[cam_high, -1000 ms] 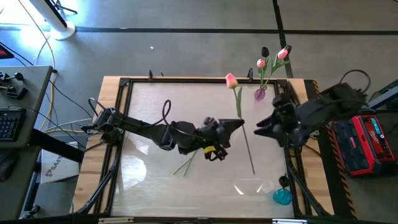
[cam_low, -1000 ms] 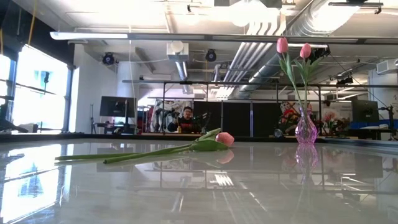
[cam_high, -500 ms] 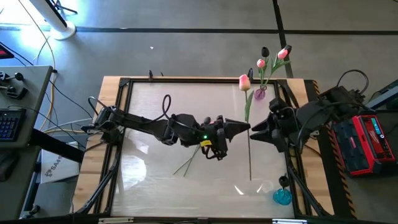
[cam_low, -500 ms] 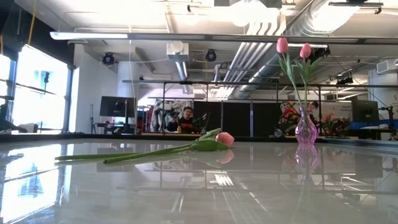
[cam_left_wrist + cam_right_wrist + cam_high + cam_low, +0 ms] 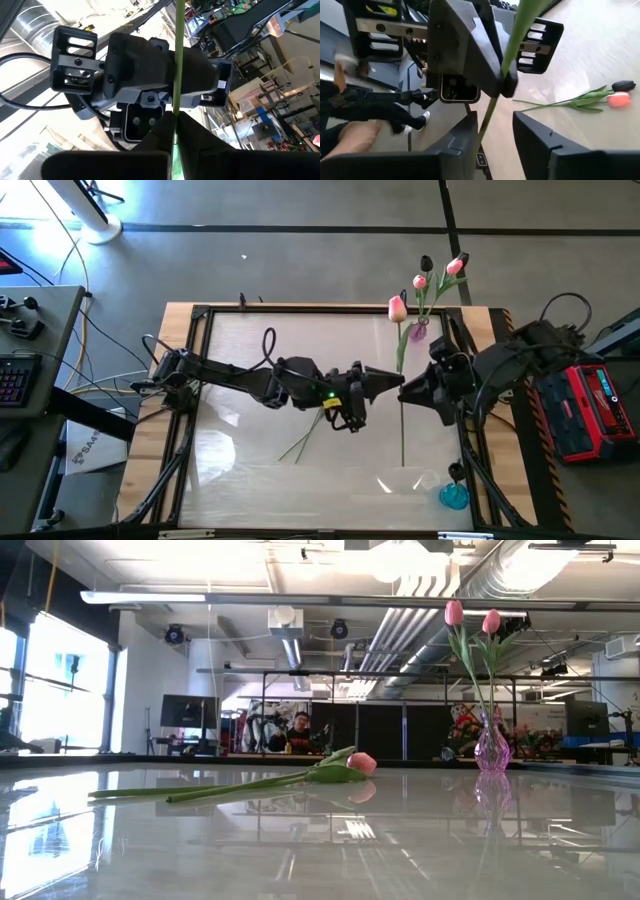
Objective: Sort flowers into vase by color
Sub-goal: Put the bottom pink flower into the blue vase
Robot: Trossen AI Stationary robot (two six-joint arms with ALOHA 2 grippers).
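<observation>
A pink tulip (image 5: 397, 308) on a long green stem (image 5: 402, 425) is up in the air between the two arms, head toward the table's far edge. My left gripper (image 5: 396, 385) is shut on its stem. My right gripper (image 5: 408, 388) is open and faces it from the right, a finger on either side of the stem (image 5: 487, 117) without a visible touch. A pink vase (image 5: 418, 330) at the far right holds pink tulips (image 5: 454, 612). A pink tulip (image 5: 360, 762) and a dark one (image 5: 623, 85) lie flat on the table. My left gripper pinches the stem near its middle (image 5: 175, 107) between its two fingertips (image 5: 160, 132). It comes level from the table's left, with its fingers across the stem. The tulip is lifted clear of the table, its stem running from the near side to the far side.
A blue vase (image 5: 453, 496) stands at the near right corner with a clear glass item (image 5: 408, 480) beside it. A dark frame rail (image 5: 300, 311) borders the table. Bare glossy tabletop lies on the left half (image 5: 235, 350). A person (image 5: 296, 730) is in the room far behind.
My left gripper carried the tulip toward the table's right, up to my right gripper, and the stem swung from a slant to run straight near to far. My right gripper edged left until its fingers stood around the stem.
</observation>
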